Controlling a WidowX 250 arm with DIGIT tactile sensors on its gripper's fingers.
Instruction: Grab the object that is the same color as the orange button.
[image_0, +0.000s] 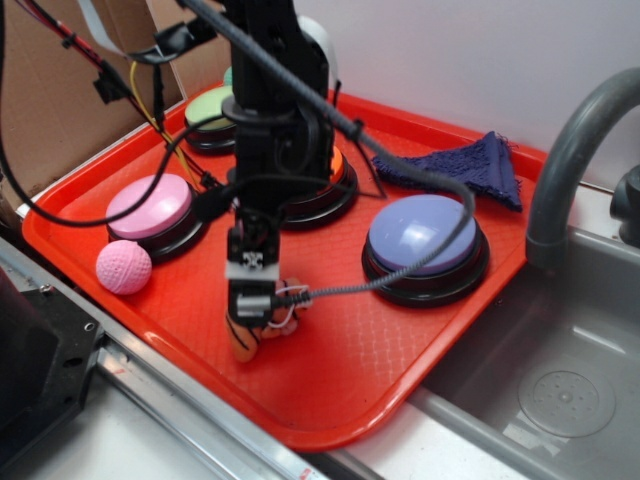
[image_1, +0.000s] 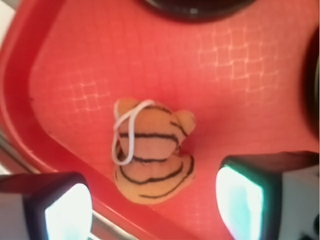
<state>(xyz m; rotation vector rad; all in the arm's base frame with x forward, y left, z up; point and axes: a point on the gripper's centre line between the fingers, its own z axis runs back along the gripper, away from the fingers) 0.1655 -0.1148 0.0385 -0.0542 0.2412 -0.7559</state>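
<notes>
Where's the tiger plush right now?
The tiger plush lies on the red tray near its front edge, between the fingers of the open gripper; in the exterior view, it is under the arm, right of the pink ball.

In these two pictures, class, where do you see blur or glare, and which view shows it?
Wrist view: the plush tiger is soft-edged, the finger pads glow overexposed, and a grid of glare marks the red tray. Exterior view: sharper overall, with sheen on the purple button.
</notes>
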